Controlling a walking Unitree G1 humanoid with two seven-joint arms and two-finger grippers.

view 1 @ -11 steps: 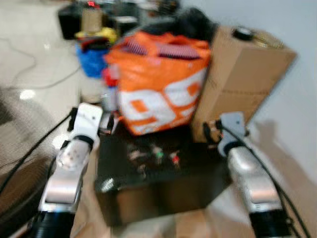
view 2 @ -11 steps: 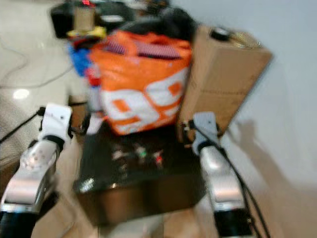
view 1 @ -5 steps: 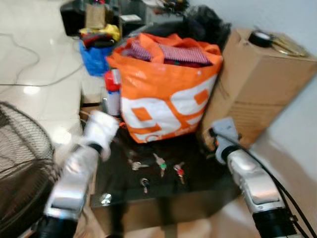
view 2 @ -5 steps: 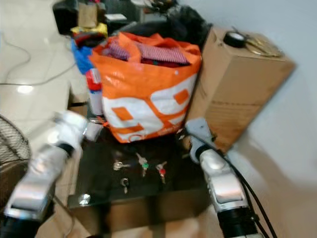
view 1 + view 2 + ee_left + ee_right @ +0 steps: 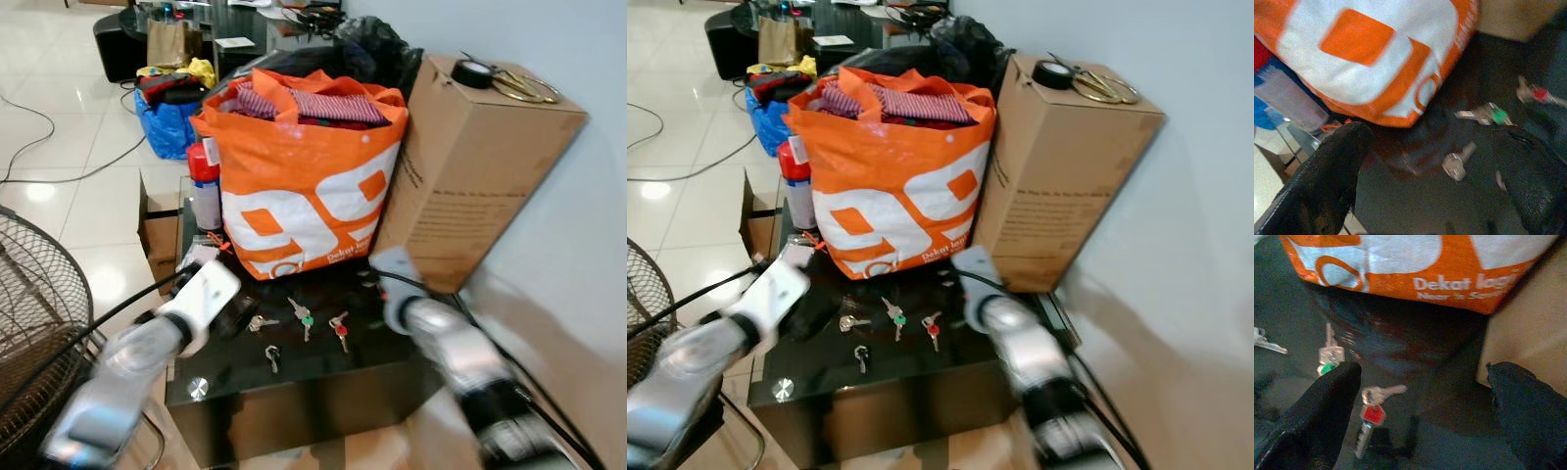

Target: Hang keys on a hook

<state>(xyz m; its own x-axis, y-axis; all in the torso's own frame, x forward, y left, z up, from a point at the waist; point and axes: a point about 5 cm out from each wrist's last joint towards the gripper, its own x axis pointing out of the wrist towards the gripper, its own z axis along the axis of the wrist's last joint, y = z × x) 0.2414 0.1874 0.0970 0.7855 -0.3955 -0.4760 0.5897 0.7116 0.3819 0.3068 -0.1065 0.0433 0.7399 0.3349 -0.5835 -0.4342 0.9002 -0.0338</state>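
You had four small metal keys lying flat on the glossy black tabletop [image 5: 323, 367], just in front of the orange bag [image 5: 299, 186]. The green-capped key [image 5: 303, 315] lay in the middle, the red-capped key [image 5: 339, 329] beside it on the robot's right, a plain silver key [image 5: 257, 322] on its left, and a dark-headed key [image 5: 272, 357] nearer the table's front edge. All four lay apart from one another, and neither gripper touched any of them.

Your left gripper [image 5: 1430, 171] hung low over the table's left part, next to the plain silver key; its two textured black fingers [image 5: 1327, 181] were spread wide, with the silver key and the green-capped one showing between them in the left wrist view. Your right gripper [image 5: 1420, 411] sat over the table's right side, its fingers [image 5: 1317, 416] likewise held wide apart, with the red-capped key lying in the gap and the green-capped one just past it.

The bag was crinkly woven plastic, orange with white blocky print, stuffed with striped cloth. A tall cardboard box [image 5: 470, 166] stood against it on the right, with a roll of tape [image 5: 477, 70] on top. A red-capped spray can [image 5: 204, 191] stood at the bag's left, and a wire fan guard [image 5: 39, 323] curved in at the far left.
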